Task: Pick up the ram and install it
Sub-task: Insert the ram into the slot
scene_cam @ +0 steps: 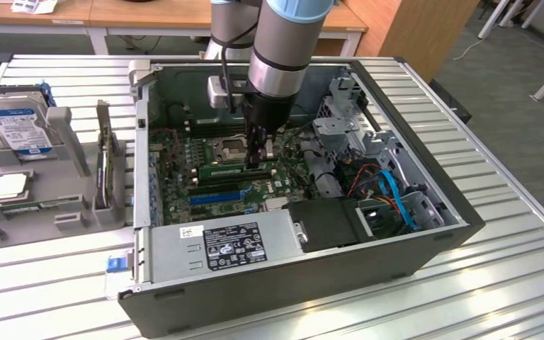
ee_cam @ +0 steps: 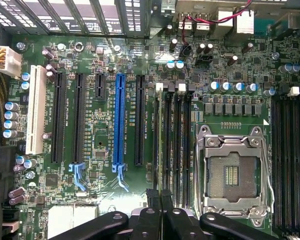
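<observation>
We see the gripper [scene_cam: 255,161] pinching the ram [scene_cam: 223,171] (edge down at a slot), with the CPU socket [scene_cam: 227,147] close at the exterior view's twelve o'clock.

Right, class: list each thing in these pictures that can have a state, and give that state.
ram: gripped, on edge at the memory slots; seating unclear.
end effector: shut on the ram.
computer case: open, lying on its side.
CPU socket: empty.
hard drive: standing upright outside the case.
</observation>
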You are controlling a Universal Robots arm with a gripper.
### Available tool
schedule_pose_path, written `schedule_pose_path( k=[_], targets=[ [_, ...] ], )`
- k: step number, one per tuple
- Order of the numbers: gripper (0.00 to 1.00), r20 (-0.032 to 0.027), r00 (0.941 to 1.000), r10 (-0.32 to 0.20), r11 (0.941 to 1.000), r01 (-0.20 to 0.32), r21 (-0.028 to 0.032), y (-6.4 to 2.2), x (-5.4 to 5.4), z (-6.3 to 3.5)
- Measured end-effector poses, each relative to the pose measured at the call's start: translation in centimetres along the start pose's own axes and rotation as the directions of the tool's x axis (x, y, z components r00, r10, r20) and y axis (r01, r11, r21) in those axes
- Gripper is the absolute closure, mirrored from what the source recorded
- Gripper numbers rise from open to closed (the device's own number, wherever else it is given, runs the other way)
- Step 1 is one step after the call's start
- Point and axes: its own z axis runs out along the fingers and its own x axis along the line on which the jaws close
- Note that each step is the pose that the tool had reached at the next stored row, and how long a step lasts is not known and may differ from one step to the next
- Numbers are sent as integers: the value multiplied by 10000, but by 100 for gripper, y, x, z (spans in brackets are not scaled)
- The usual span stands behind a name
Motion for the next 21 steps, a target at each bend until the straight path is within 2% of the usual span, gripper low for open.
schedule_pose_path(
  k=[21],
  targets=[
    [88, 0, 10000, 1, 10000, -1, 0, 0, 0, 23]
  ],
)
